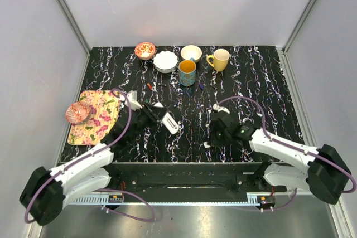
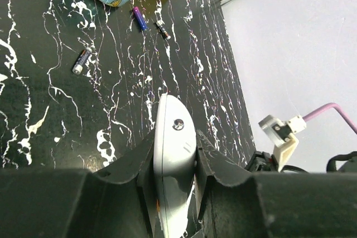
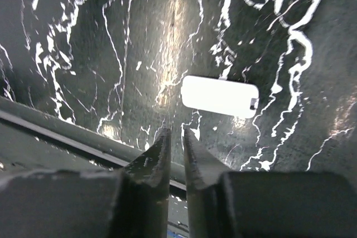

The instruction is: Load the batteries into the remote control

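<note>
Evidently we pinch the remote control (image 2: 173,115) in the left gripper (image 2: 175,143) to steady it for loading; the right gripper (image 3: 174,135), jaws almost pressed together and empty, hangs near the small white chip (image 3: 219,96)

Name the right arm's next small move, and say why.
Probably open the right pincer and reach for the small white piece: its jaws are nearly closed on nothing, the small white piece lies on the table beside them, and the left pincer grips the remote.
</note>
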Robot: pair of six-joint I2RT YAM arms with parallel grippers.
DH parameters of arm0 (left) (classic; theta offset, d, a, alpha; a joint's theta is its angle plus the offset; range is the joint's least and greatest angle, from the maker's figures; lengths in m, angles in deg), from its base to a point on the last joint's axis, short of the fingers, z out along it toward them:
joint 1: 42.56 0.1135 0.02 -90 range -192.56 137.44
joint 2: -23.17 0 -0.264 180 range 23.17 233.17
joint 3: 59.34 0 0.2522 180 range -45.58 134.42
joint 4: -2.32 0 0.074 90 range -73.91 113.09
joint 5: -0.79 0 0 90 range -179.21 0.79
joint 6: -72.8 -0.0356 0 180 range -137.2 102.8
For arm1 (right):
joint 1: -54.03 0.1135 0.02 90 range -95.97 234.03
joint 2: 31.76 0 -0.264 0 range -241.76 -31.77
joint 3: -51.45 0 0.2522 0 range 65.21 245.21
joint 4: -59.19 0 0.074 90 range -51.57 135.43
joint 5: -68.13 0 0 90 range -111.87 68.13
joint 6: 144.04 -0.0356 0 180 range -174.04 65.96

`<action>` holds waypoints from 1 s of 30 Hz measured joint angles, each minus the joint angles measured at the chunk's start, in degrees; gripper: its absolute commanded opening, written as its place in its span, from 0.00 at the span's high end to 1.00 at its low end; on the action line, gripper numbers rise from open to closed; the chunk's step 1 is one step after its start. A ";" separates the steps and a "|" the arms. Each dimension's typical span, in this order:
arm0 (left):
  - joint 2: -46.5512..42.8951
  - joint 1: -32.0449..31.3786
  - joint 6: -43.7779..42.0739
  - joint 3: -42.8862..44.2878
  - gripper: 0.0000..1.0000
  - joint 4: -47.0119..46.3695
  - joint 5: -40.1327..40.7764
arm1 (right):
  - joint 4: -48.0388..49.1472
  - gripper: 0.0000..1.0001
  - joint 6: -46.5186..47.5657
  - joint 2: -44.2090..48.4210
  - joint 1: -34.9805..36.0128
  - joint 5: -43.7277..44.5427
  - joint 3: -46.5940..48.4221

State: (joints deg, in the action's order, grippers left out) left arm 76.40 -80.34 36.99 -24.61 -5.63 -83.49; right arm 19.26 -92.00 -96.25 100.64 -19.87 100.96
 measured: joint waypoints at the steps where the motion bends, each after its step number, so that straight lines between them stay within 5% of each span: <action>1: -1.95 0.00 0.00 -0.76 1.00 0.92 0.13 | 0.07 0.92 -0.26 -0.63 0.92 -0.17 0.02; 3: -4.59 0.00 -0.17 -1.64 1.00 2.54 0.17 | -0.02 1.00 -0.70 -2.12 2.38 -0.59 0.02; 30: -21.77 0.00 -3.26 -4.63 1.00 16.55 3.85 | 3.74 1.00 -0.50 -22.99 -0.22 4.52 9.27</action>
State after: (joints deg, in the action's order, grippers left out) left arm 54.63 -80.34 33.74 -29.24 10.92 -79.65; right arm 23.00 -92.50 -119.25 100.42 -15.34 110.23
